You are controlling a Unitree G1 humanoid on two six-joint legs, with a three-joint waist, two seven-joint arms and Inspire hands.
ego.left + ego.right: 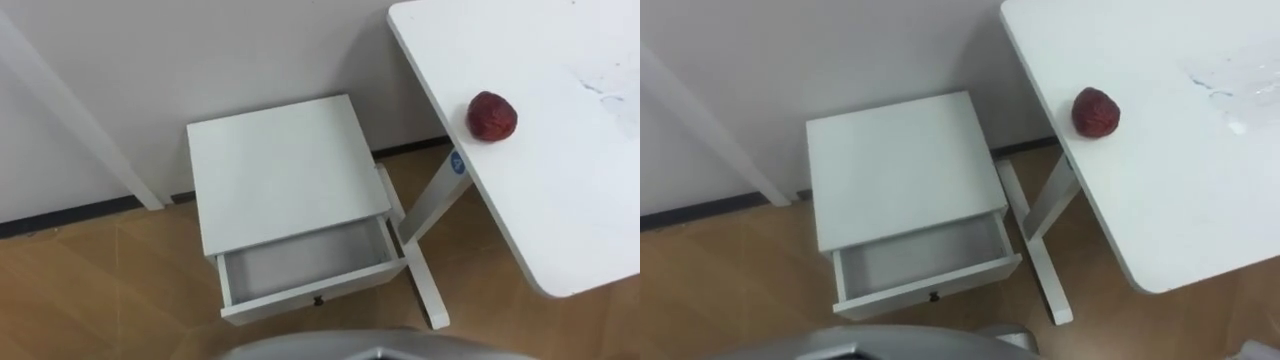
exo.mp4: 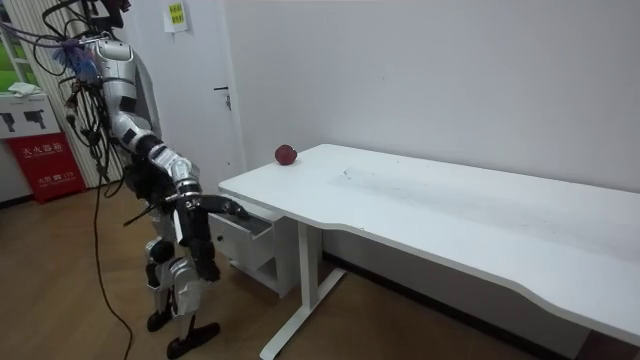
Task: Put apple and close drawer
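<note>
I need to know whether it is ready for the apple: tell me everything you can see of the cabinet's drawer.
The drawer is a shallow white box, board-like, with a small dark knob mid-front. It stands pulled out level from under the top of the small white cabinet, open, with nothing showing inside. Its right corner lies close to the table's foot; whether they touch I cannot tell.

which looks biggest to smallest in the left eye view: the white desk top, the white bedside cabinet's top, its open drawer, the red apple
1. white desk top, though cut off by the picture's edge; it stands higher, so nearness may flatter it
2. square white cabinet top
3. open white drawer
4. round red apple, smallest by far
</note>
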